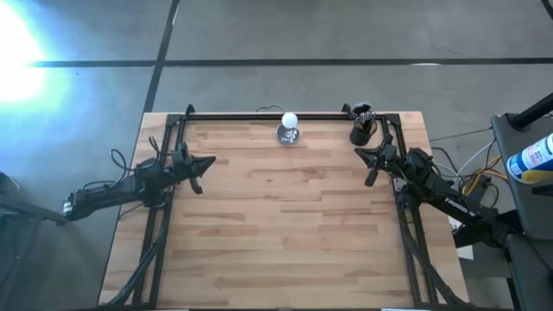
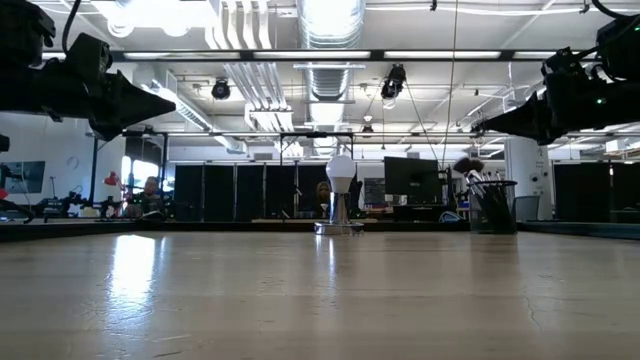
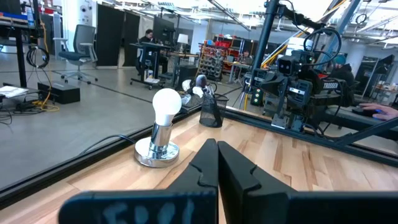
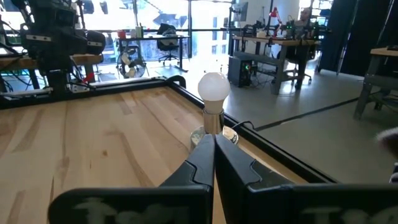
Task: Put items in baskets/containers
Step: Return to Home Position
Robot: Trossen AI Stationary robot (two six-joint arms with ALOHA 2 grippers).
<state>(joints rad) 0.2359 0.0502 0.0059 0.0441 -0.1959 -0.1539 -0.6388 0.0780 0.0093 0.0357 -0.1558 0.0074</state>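
Observation:
The black cup stands upright on its base near the table's far right corner, with several brushes standing in it, heads up. The low view shows the cup and the brush heads above its rim. In the left wrist view the cup stands far off. No brush lies on the table in any view. My left gripper hovers shut over the table's left side, clear of everything. My right gripper hovers shut just on the near side of the cup, above the table.
A shiny silver stand with a white ball sits at the middle of the far edge. A black rail runs along the far edge and down both sides. The wooden table top between the arms is bare.

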